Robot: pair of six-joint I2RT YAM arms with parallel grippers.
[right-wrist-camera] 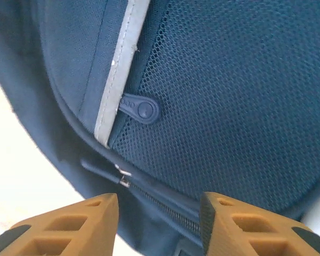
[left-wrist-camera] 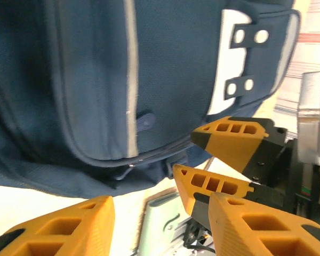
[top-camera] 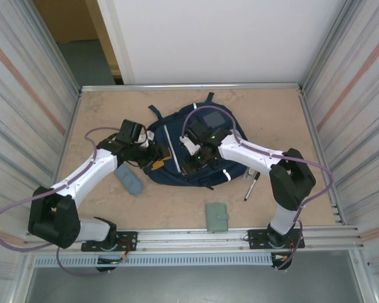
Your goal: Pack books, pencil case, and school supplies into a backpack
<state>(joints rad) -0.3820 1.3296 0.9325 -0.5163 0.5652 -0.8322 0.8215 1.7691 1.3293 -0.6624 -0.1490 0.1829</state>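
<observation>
Backpack [top-camera: 167,136] lay flat mid-table, nearer the far edge. The zip along its seam looked shut.

Right gripper [right-wrist-camera: 159,205] hung over the middle of the pack, jaws spread, nothing between them. Metal zip slider [right-wrist-camera: 122,180] sat just ahead of its fingertips. Rubber pull tab [right-wrist-camera: 141,110] was further up, beside the grey stripe [right-wrist-camera: 120,64].

Left gripper [left-wrist-camera: 160,210] was at the pack's left edge, also spread and empty, facing the right one's fingers.

Pencil case [top-camera: 127,178] sat on the table [top-camera: 271,120] just off the pack's near-left side. Marker pen [top-camera: 251,185] was off its near-right side, and the grey-green booklet [top-camera: 217,216] was by the middle of the near edge.

My read: the step was opening the zip, with those 3 not yet packed. To do it well, 1 gripper should pin the fabric close behind the slider. The other should pinch the slider's tab squarely and pull along the track, not upward. Otherwise the pack would likely just drag across the table.
</observation>
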